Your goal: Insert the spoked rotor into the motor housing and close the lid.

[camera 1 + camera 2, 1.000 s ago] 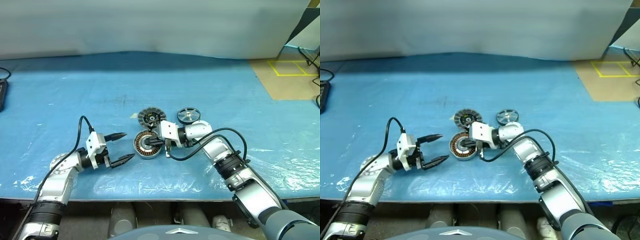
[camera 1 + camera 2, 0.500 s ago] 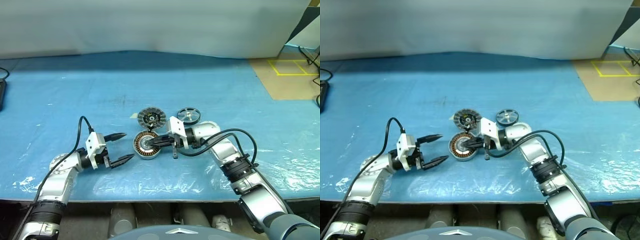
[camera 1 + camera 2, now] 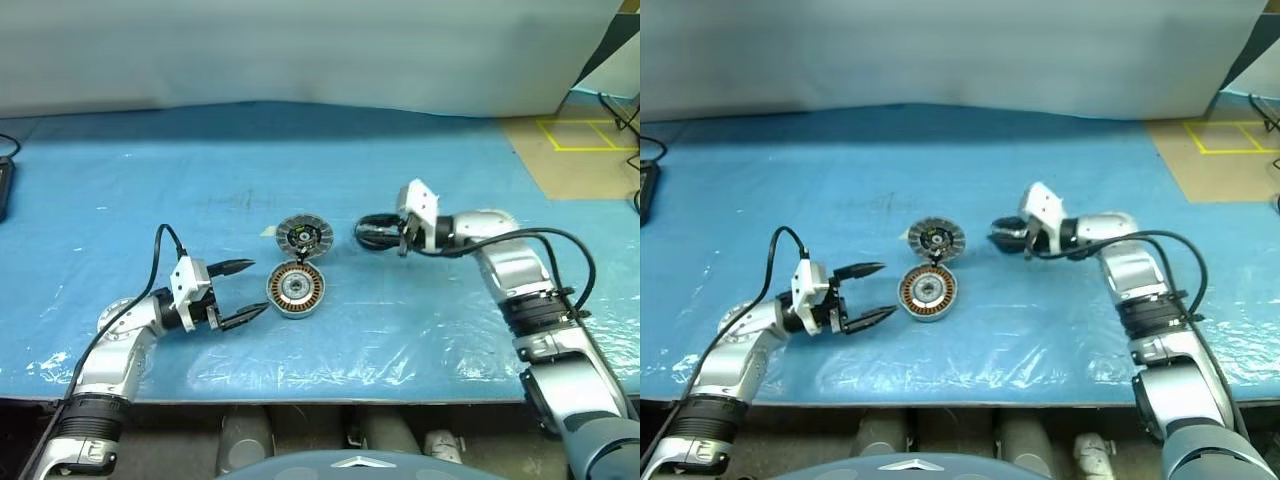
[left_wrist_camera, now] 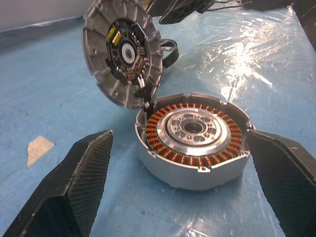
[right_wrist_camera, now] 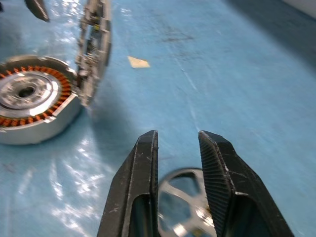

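Both hands empty: left hand (image 3: 243, 293) gapes, right hand (image 5: 177, 143) slightly parted above spoked rotor (image 5: 185, 210).

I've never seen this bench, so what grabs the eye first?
Mid-table, the motor housing glows with copper-orange windings, and the lid stands tilted open at its far edge. To its right the right hand, slightly open, hovers over the spoked rotor lying flat; the left hand gapes open beside the housing.

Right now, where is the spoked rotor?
The spoked rotor lies on the blue table, right of the lid, directly under the right gripper.
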### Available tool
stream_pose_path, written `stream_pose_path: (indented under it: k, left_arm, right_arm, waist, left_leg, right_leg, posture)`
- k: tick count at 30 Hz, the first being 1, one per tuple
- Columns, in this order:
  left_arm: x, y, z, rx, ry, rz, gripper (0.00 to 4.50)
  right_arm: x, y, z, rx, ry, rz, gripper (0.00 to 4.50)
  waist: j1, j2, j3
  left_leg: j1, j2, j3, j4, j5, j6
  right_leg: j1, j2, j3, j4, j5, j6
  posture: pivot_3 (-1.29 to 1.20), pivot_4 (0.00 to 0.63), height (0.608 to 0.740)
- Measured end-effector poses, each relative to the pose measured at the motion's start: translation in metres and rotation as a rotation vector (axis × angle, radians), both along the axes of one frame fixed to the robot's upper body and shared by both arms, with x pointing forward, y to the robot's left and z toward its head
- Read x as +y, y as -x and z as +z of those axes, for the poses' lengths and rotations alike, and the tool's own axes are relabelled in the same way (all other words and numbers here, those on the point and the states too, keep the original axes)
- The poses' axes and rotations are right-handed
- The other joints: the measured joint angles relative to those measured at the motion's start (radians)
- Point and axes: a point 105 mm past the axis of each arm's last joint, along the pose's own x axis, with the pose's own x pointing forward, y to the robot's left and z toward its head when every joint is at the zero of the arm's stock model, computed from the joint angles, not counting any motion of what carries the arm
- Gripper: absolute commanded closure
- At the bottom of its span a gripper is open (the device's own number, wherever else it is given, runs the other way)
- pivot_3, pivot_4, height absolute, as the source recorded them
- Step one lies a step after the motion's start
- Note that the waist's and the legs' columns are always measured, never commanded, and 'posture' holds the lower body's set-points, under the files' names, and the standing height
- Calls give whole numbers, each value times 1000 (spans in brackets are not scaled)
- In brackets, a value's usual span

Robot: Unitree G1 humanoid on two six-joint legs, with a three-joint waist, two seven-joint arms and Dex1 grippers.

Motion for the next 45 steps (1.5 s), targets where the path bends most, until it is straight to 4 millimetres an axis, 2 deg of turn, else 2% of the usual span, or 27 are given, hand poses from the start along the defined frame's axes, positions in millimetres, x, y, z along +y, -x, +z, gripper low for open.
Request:
stream_pose_path:
  k: [3,8,17,33,42,45]
  left_arm:
    - [-2,0,2,0,1,-5,0]
    - [-4,0,5,7,3,-4,0]
    - [-5,-1,6,12,4,-3,0]
    - [-4,-1,6,7,1,2,0]
    - [-3,-2,4,10,-3,8,0]
    - [-3,-2,4,10,-3,12,0]
  right_arm:
    - [-12,-6,-6,9,36,-41,3295]
    - [-33,-12,-31,55,113,-113,3295]
    - [-49,-19,-40,52,164,-158,3295]
    - [-43,-15,-43,70,155,-113,3295]
    - [-41,-10,-55,114,157,-107,3295]
    - [-38,-10,-57,121,140,-105,3910]
  waist:
    - [0,0,0]
    - [2,0,0]
    - [4,0,0]
    - [4,0,0]
    - [5,0,0]
    - [4,0,0]
  left_leg:
    - [-3,0,0,0,0,0]
    - [-8,0,0,4,0,1]
    - [-8,1,0,9,-2,4]
    - [-7,1,0,11,-2,4]
    - [-8,2,-1,11,-2,4]
    - [-8,2,-1,11,-2,4]
  right_leg:
    - [-2,0,0,0,0,0]
    - [-6,0,-1,3,0,0]
    - [-7,0,0,9,0,0]
    - [-7,0,0,12,0,-1]
    - [-7,0,0,11,0,-1]
    - [-7,0,0,12,0,-1]
  posture:
    - [0,150,740]
    - [0,150,740]
    - [0,150,740]
    - [0,150,740]
    - [0,150,740]
    - [0,150,740]
